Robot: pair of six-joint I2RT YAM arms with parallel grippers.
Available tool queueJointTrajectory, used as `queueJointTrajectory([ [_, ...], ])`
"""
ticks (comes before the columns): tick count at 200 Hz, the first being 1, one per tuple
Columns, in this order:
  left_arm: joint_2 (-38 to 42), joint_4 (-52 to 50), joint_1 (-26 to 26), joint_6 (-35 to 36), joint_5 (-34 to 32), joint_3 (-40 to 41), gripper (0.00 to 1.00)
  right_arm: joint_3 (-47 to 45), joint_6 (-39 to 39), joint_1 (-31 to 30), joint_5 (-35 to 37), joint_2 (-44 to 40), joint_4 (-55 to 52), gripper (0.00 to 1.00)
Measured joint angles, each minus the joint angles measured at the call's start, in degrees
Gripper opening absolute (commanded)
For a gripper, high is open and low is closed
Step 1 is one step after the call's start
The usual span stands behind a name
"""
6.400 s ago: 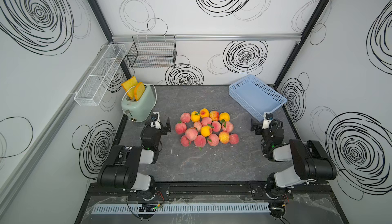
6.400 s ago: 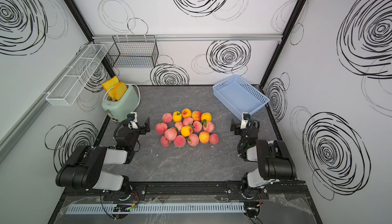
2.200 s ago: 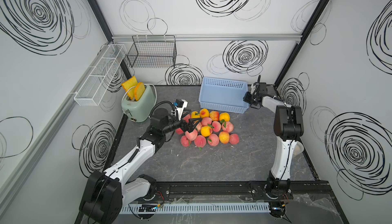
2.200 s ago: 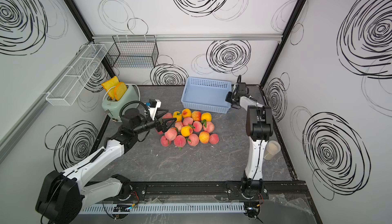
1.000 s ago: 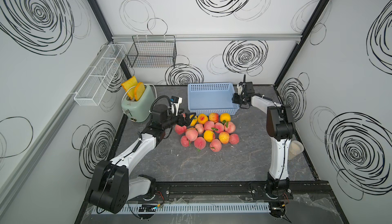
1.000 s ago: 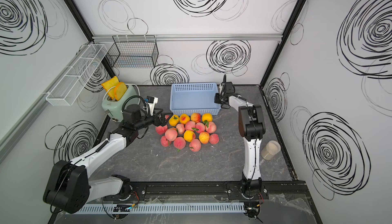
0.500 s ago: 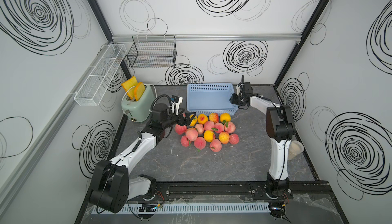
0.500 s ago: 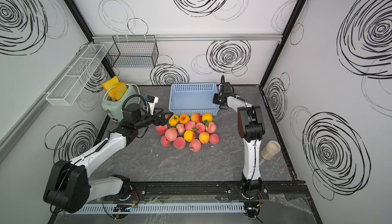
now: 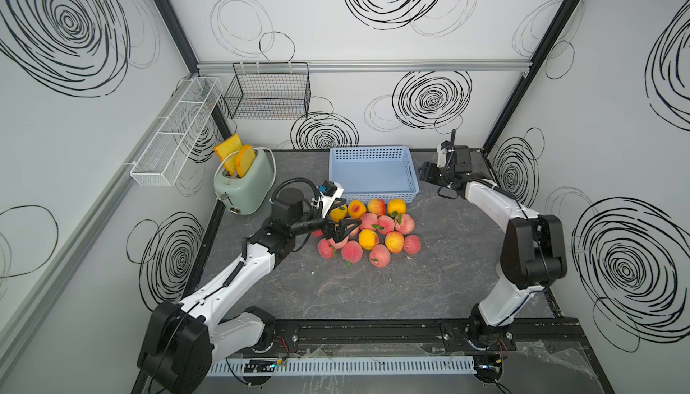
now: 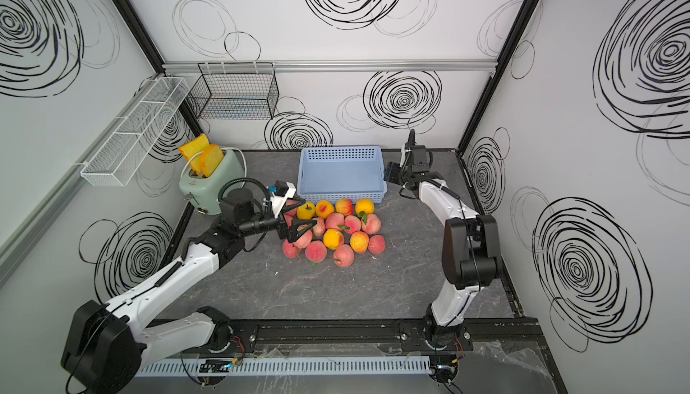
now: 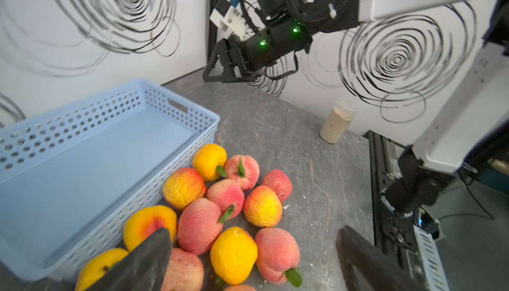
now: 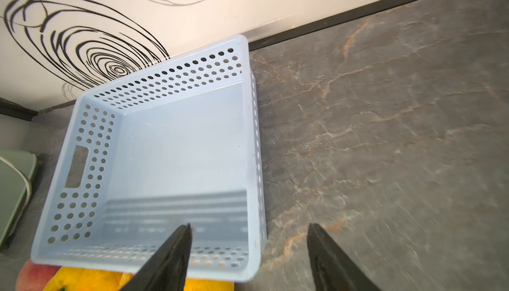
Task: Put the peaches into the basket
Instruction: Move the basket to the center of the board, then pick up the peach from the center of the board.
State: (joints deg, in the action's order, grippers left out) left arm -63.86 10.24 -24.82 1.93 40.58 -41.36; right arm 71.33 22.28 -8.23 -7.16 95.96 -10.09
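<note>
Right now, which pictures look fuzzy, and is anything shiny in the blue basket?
Right wrist view: the table smears with motion blur, and the basket floor mirrors pale stripes. Left wrist view: the jar and the left gripper look soft. Both top views: sharp, peaches crisp.

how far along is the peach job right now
Barely begun. Done: the basket stands empty, right behind the peaches. In hand: nothing; the left hand hangs open over the pile's left side, and the right hand is open beside the basket. Left: every peach is on the table.
</note>
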Motion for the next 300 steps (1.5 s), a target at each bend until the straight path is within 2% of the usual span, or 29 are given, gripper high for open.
queueJointTrajectory([
  [32, 2.29, -0.52, -6.21, 5.57, 0.11, 2.01, 0.98, -11.17, 0.33, 1.64, -1.81, -9.55, -0.59, 0.77],
  [58, 1.36, -2.84, -9.29, 8.63, -1.18, 2.12, 0.97, -19.89, -0.02, 0.48, -4.57, -15.56, -2.89, 0.81],
  [91, -1.07, -6.36, -11.32, 10.71, -3.13, 1.64, 0.98, -28.74, 0.2, -5.16, -7.78, -21.27, -5.92, 0.86],
  [119, -1.25, -7.23, -11.93, 11.1, -3.87, 1.44, 0.98, -31.39, 0.96, -11.85, -8.2, -21.35, -7.39, 0.88],
  [141, -1.29, -7.37, -11.93, 11.15, -4.59, 1.16, 0.98, -32.39, 1.29, -13.46, -8.22, -21.16, -7.63, 0.88],
  [168, -1.36, -7.43, -11.93, 11.15, -4.94, 0.7, 0.98, -32.59, 1.36, -13.4, -7.61, -20.68, -7.96, 0.86],
  [247, -1.53, -7.63, -11.93, 11.17, -5.97, 0.61, 0.98, -34.16, 1.79, -13.31, -5.84, -20.13, -7.8, 0.71],
  [300, -2.14, -8.11, -11.93, 11.15, -6.23, 0.42, 0.98, -34.16, 1.7, -13.27, -5.64, -17.68, -7.04, 0.56],
])
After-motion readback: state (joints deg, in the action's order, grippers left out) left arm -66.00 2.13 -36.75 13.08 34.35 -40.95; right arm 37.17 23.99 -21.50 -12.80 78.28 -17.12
